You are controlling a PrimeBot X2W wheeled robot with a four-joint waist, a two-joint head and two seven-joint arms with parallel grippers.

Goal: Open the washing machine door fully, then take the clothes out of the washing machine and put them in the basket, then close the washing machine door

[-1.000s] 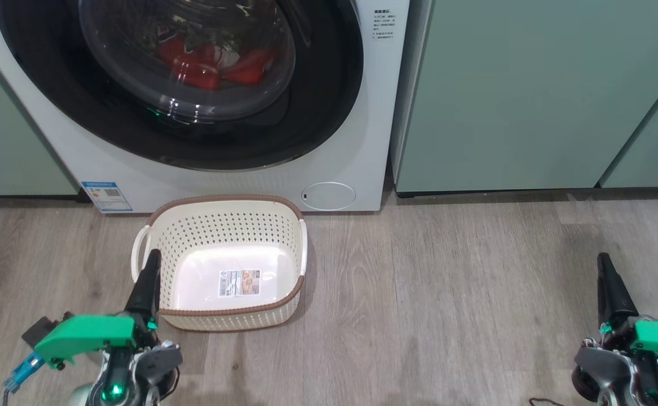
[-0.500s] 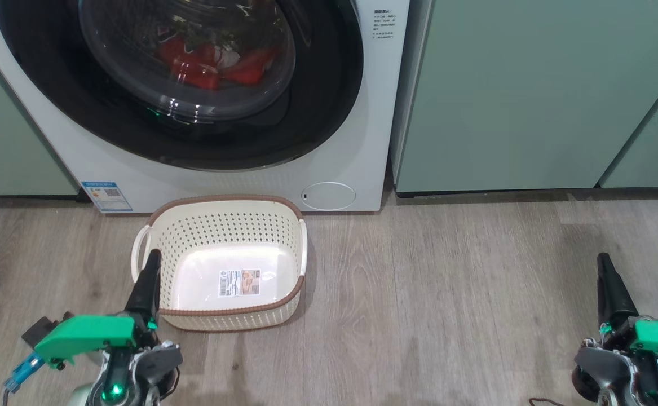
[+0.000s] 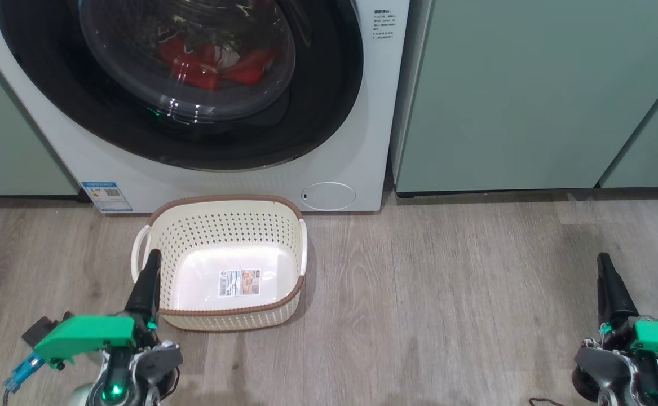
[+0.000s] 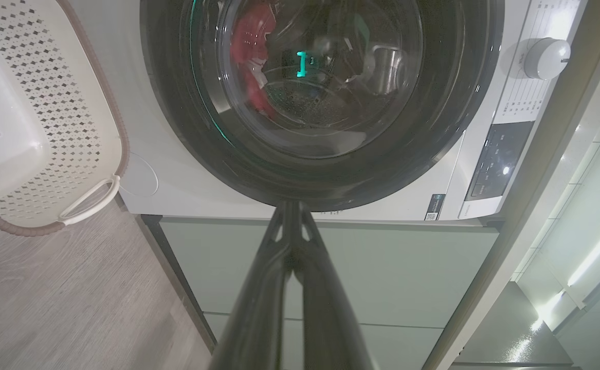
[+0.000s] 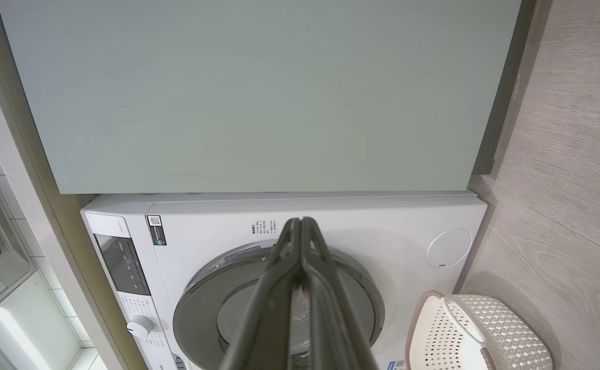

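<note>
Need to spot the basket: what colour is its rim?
Brown rim on cream basket; best in head view.

Drum mouth closed off by the large round door with glossy black rim and bulging clear glass window (image 3: 329, 113), flush against the white front-loading washing machine (image 3: 362, 169); bright red clothes (image 3: 193, 67) sealed behind the glass. Low and just in front of the washer, left of centre: small cream-white perforated plastic basket with brown woven-look rim (image 3: 224, 199), open-topped, barring a straight low approach. Right of the basket, open run of grey wood-look floor (image 3: 447, 293) up to the pale green cabinet fronts (image 3: 531, 96). Narrower strip of floor left of the basket.
</note>
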